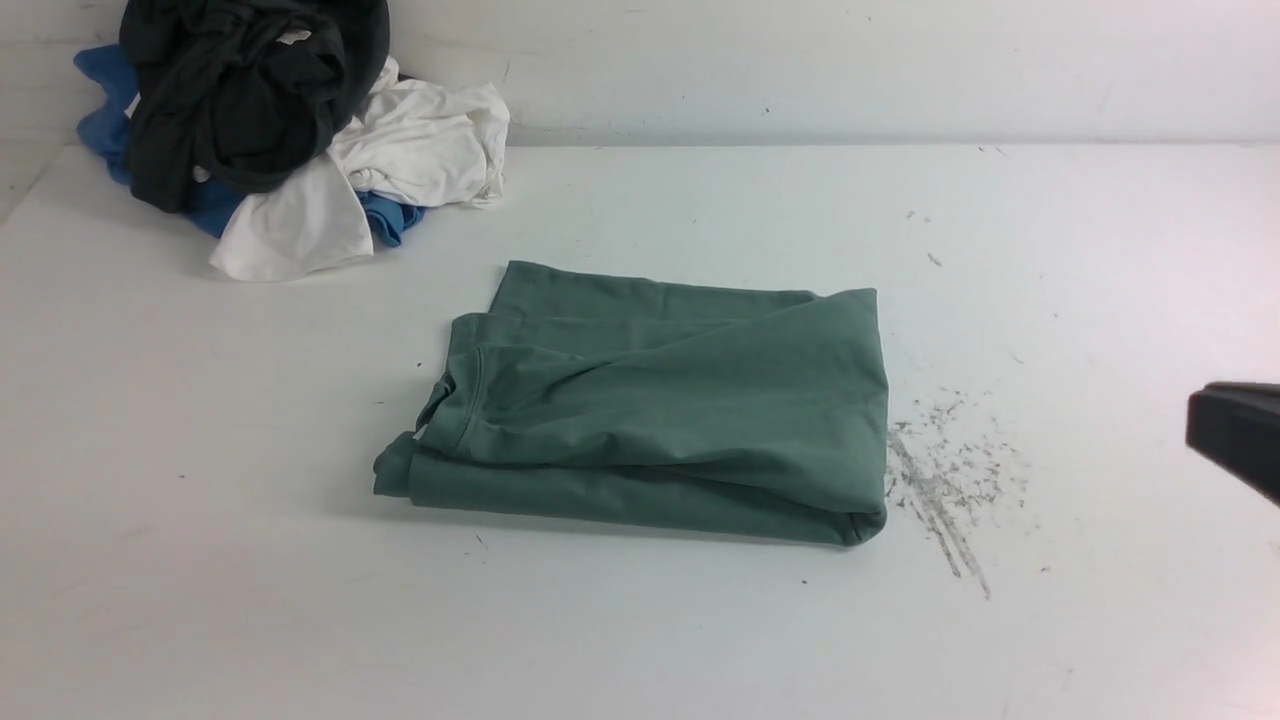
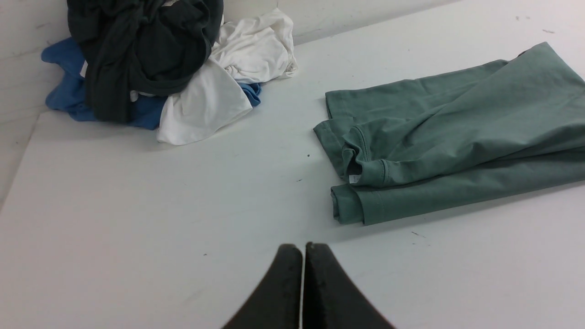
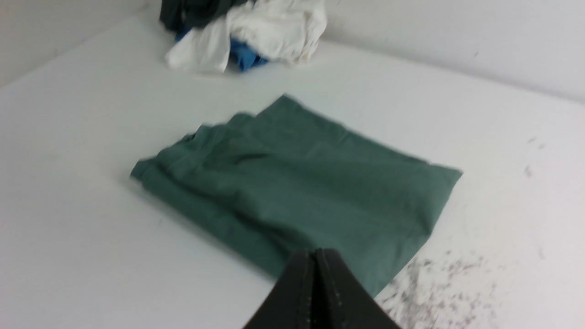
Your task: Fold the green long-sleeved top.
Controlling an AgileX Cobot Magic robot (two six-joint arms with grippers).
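Note:
The green long-sleeved top (image 1: 660, 410) lies folded into a rough rectangle in the middle of the white table, its ribbed neck at the left end. It also shows in the left wrist view (image 2: 457, 132) and, blurred, in the right wrist view (image 3: 292, 192). The chest logo and sleeves are hidden. My left gripper (image 2: 303, 249) is shut and empty, above bare table to the left of the top; it is out of the front view. My right gripper (image 3: 315, 253) is shut and empty, above the table well to the right of the top; only its black tip (image 1: 1235, 435) shows at the front view's right edge.
A pile of black (image 1: 250, 90), white (image 1: 420, 140) and blue (image 1: 105, 110) garments sits at the table's back left corner against the wall. Dark scuff marks (image 1: 940, 490) lie on the table just right of the top.

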